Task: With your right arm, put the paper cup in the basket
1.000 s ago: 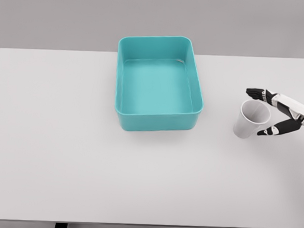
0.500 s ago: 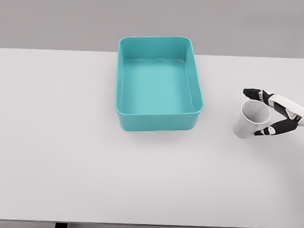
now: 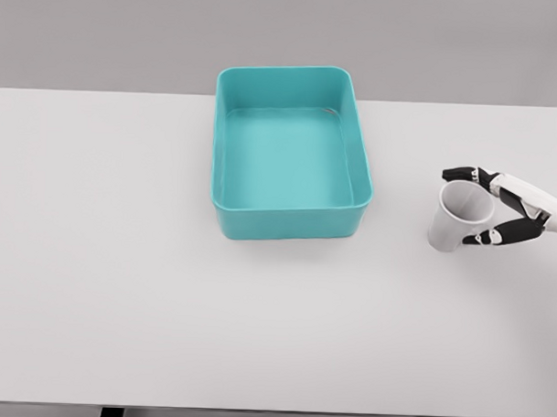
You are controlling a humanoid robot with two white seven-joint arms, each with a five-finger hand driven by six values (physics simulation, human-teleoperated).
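The teal rectangular plastic basket (image 3: 291,152) looks smooth with a faint sheen along its rim. The white paper cup (image 3: 458,217) is matt. The pale grey tabletop (image 3: 130,258) is smooth and matt. The white-and-black robot hand (image 3: 501,207) looks like hard, slightly glossy plastic.

The basket (image 3: 289,154) sits on the table (image 3: 120,285), toward its far edge and near the middle. The paper cup (image 3: 458,218) stands on the table to the right of the basket, well apart from it, level with its near wall. The right hand (image 3: 498,207) lies just right of the cup, its fingers (image 3: 463,175) around the rim.
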